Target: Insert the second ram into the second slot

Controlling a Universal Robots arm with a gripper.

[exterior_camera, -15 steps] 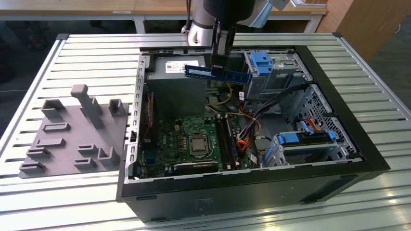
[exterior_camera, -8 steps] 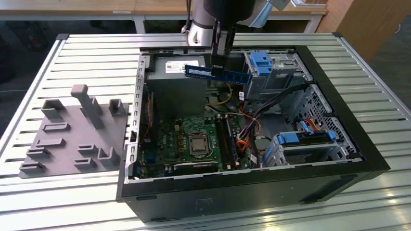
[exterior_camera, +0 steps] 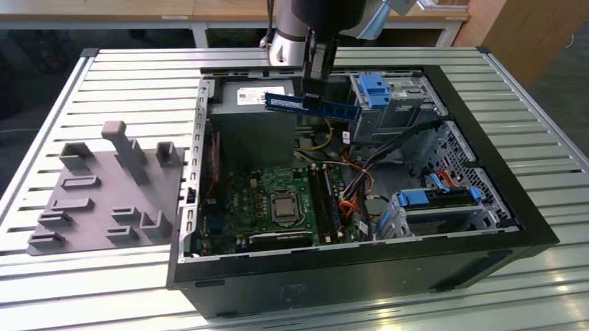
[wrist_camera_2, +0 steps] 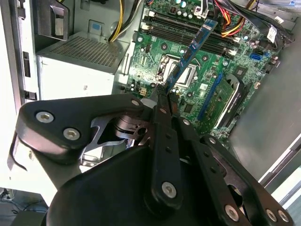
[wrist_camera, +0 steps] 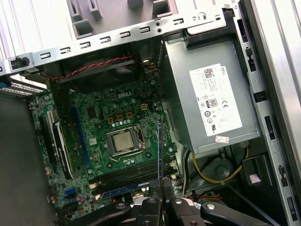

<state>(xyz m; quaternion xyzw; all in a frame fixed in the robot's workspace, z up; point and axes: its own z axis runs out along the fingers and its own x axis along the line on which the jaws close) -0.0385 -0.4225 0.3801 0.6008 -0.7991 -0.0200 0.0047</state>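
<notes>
The second ram (exterior_camera: 310,105) is a thin blue stick with dark chips. It hangs level above the far part of the open computer case (exterior_camera: 368,276), and my gripper (exterior_camera: 314,88) is shut on its upper edge. In the second wrist view the ram (wrist_camera_2: 190,49) runs out from the fingertips (wrist_camera_2: 160,100) over the motherboard. Edge-on in the first wrist view, the ram (wrist_camera: 160,146) stands above the gripper (wrist_camera: 162,184). The long dark memory slots (exterior_camera: 322,200) (wrist_camera_2: 188,28) (wrist_camera: 134,174) lie beside the processor (exterior_camera: 280,205), well below the stick. I cannot tell which one is the second slot.
A grey power supply (exterior_camera: 247,121) (wrist_camera: 207,99) fills the case's far corner, right beside the held stick. Blue-tabbed drive cages (exterior_camera: 379,91) and loose cables (exterior_camera: 361,178) sit on the exterior view's right. A grey fixture plate (exterior_camera: 101,196) with upright holders lies on the slatted table, left of the case.
</notes>
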